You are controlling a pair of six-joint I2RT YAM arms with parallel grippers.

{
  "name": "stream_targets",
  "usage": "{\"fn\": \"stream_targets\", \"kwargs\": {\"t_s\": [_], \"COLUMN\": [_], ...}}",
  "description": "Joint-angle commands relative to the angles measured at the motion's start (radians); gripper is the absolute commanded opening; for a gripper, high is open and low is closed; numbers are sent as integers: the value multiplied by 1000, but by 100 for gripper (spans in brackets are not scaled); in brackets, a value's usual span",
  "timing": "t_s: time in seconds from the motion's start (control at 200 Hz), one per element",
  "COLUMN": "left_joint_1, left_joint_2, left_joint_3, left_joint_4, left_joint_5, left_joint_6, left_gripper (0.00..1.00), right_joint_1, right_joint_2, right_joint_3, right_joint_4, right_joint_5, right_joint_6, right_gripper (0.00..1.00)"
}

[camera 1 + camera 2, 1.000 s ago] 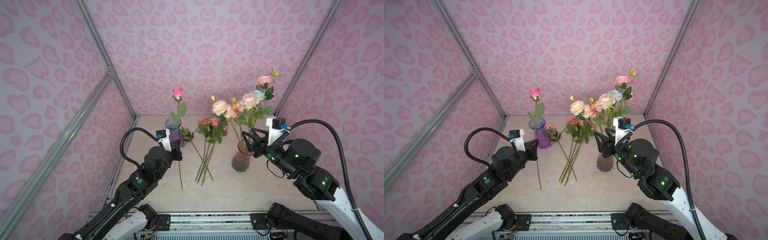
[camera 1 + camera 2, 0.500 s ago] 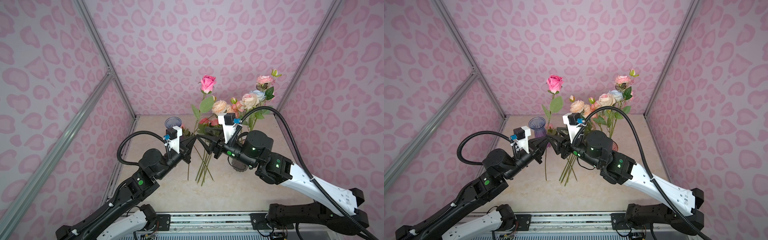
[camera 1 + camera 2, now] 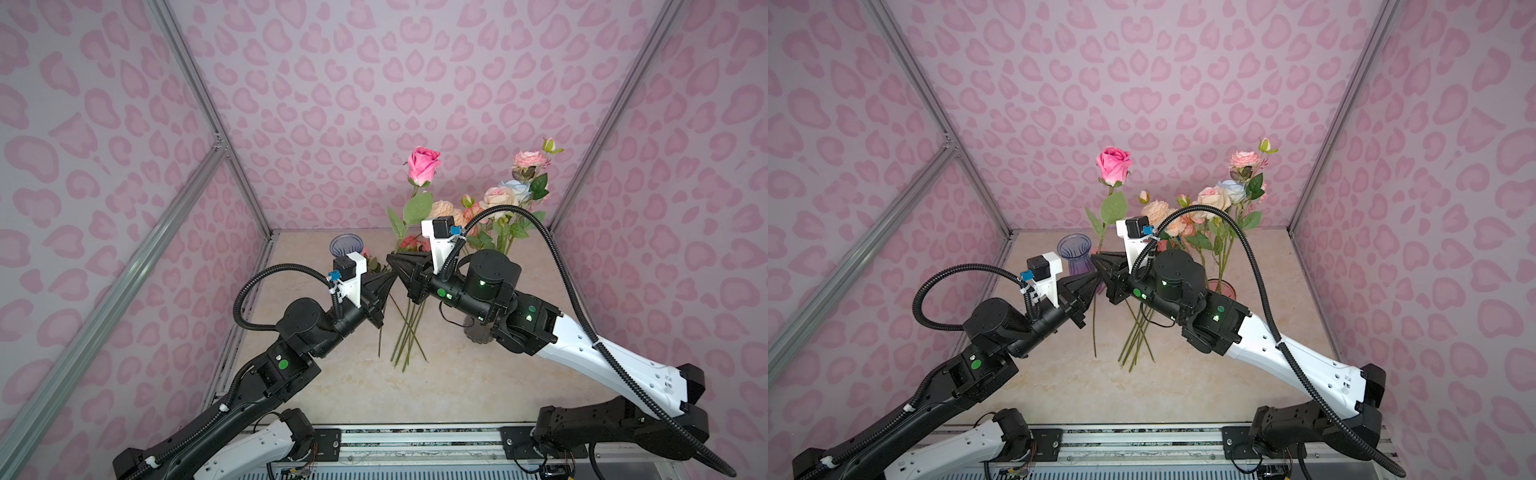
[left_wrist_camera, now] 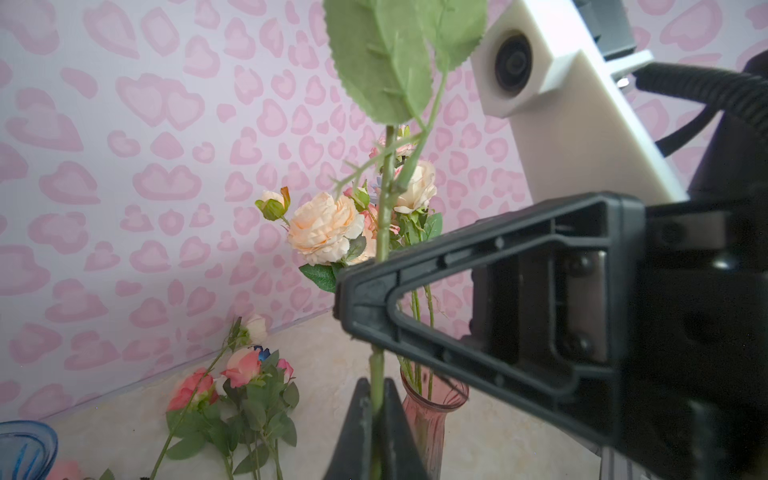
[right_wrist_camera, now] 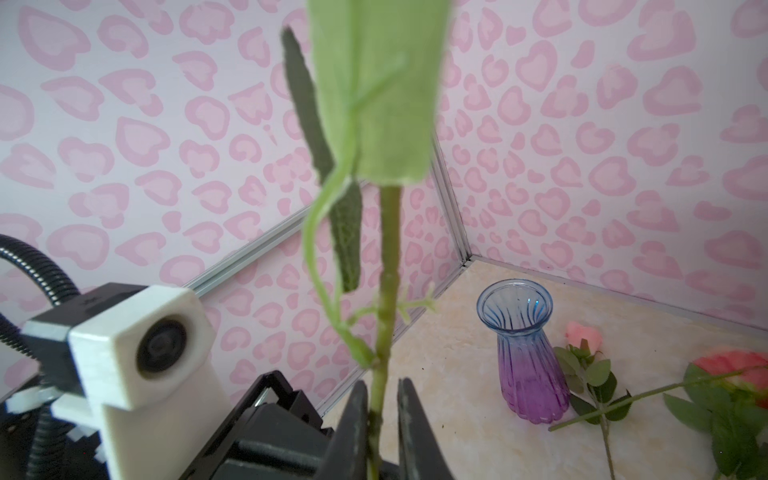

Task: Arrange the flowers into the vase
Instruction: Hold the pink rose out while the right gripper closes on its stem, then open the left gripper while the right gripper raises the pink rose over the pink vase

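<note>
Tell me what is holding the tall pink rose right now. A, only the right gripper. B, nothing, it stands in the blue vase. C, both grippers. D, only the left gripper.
C: the left gripper and the right gripper are both shut on the stem of the pink rose, while the blue vase stands empty.

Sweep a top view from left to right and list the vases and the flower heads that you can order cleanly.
In a top view: blue-purple vase → pink rose → peach rose → pink vase.
</note>
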Motion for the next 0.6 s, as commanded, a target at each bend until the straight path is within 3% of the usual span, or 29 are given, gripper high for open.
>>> {"fn": "stream_targets", "kwargs": {"t_s": [0.0, 0.06, 0.135, 0.19, 0.365, 0.595], "left_joint_1": [1, 2, 1, 2, 2, 1], "left_joint_2": [2, 7, 14, 14, -84, -250], "left_joint_3": [-1, 0, 11, 2, -111, -259], "left_joint_4": [48, 42, 14, 12, 14, -45], "left_joint_5": [10, 7, -1, -3, -83, -270], "left_joint_6": [16, 12, -8, -33, -88, -140], "left_gripper": [5, 14, 44, 56, 67, 74], "right_joint_1": [-2, -4, -3, -2, -3, -20], "right_joint_2": [3, 4, 3, 1, -49, -196], "right_joint_3": [5, 4, 8, 17, 84, 95], "right_joint_4": [46, 46, 40, 20, -127, -323], "right_joint_5": [-21, -26, -29, -19, 93, 429], "right_joint_6": [19, 17, 5, -9, -134, -327], "right_gripper": [7, 4, 3, 2, 2, 1]}}
